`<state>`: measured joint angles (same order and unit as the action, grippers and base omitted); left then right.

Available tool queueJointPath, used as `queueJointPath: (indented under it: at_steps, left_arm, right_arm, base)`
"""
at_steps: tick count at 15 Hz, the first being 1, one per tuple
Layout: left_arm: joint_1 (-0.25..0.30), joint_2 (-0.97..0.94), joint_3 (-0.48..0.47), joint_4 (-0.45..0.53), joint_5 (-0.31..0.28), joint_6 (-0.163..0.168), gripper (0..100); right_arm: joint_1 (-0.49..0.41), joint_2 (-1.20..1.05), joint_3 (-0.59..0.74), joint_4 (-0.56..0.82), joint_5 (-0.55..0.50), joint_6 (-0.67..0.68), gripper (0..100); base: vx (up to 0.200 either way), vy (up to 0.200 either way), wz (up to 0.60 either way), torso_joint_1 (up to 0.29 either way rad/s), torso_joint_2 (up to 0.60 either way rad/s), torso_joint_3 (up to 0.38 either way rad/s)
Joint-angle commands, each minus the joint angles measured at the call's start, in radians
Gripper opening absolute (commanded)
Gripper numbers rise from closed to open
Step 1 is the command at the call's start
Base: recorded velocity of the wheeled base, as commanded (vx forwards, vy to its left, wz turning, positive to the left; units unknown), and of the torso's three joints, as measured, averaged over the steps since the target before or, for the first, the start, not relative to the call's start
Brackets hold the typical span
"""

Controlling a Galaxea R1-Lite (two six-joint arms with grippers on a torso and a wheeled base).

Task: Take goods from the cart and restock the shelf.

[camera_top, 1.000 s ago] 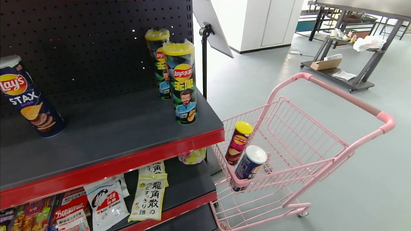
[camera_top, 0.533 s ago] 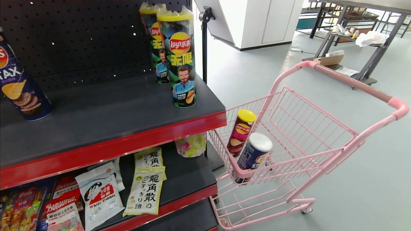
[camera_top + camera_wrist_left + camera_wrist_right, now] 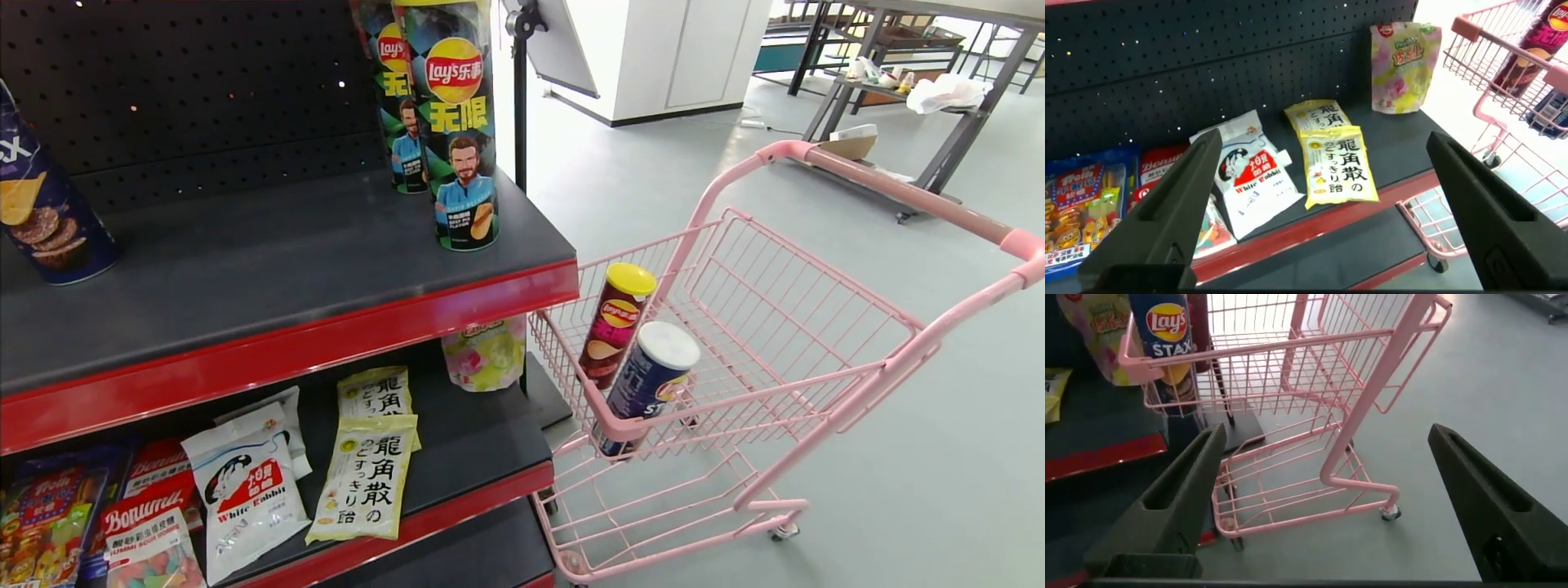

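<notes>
Pink cart [image 3: 1024, 245] carries a maroon can [image 3: 616, 327] and a navy can [image 3: 649, 384]; left hand [image 3: 1323, 139] and right hand [image 3: 1327, 433] gape empty.

a shop-like corner in a workroom: stocked pegboard shelf [image 3: 269, 245], snack packets [image 3: 367, 474], pink cart [image 3: 890, 192], metal tables [image 3: 980, 16] behind.

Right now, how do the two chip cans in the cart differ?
The maroon can has a yellow lid; the blue can has a white lid. The maroon can sits farther off than the blue can in the pink cart. Both are lidded tubes in one corner of it.
</notes>
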<state>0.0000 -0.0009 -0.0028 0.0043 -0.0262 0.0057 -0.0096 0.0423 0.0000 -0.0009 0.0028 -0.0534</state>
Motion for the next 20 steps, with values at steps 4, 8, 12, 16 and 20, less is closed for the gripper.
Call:
queueJointPath:
  at_steps: [4,8,12,16,20]
  left_arm:
    - [0.0,0.001,0.0,0.0,0.0,0.0,100]
    - [0.0,0.001,0.0,0.0,0.002,-0.003,100]
    - [0.0,0.001,0.0,0.0,0.002,-0.003,100]
    - [0.0,0.001,0.0,0.0,0.002,-0.001,100]
    - [0.0,0.001,0.0,0.0,0.003,-0.001,100]
  right_arm:
    - [0.045,0.403,-0.442,-0.002,0.103,0.196,100]
    - [0.188,0.749,-0.511,-0.047,0.25,0.135,100]
    - [0.22,1.073,-0.436,-0.363,0.26,0.182,100]
    - [0.315,1.303,-0.439,-0.473,0.269,0.178,100]
    - [0.367,1.518,-0.472,-0.688,0.261,0.175,100]
  base:
    - [0.0,0.0,0.0,0.0,0.0,0.0]
    - [0.0,0.0,0.0,0.0,0.0,0.0]
    - [0.0,0.0,0.0,0.0,0.0,0.0]
    - [0.0,0.0,0.0,0.0,0.0,0.0]
    - [0.0,0.0,0.0,0.0,0.0,0.0]
